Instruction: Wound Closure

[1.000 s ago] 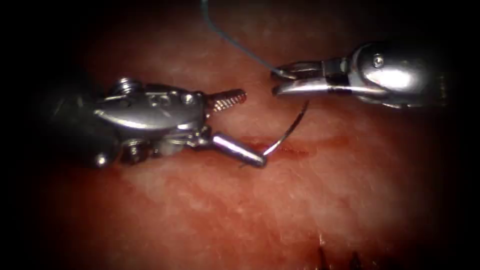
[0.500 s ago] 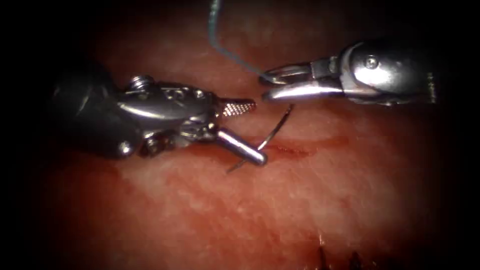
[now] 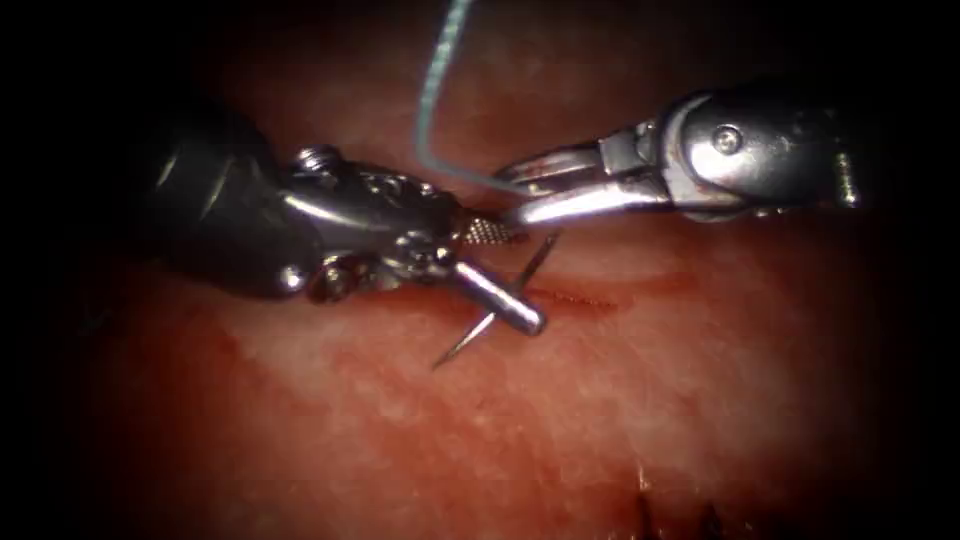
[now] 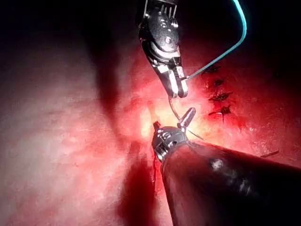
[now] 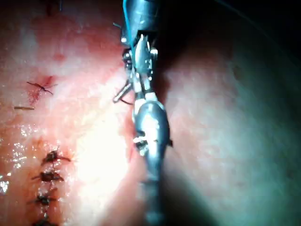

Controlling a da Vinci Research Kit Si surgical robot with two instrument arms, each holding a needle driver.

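Middle of needle (image 3: 492, 312) hidden behind lower jaw of left tool (image 3: 500, 270). Thread (image 3: 432, 95) cut off by picture edge well above that tool. Thread's junction with needle unclear.

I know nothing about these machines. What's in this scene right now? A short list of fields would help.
Left tool: jaws open, one either side of the needle
Right tool: jaws shut on the thread
Needle: free of the tissue, above the cut
Thread: rises from the right tool
Tissue: cut runs across, red fluid along it
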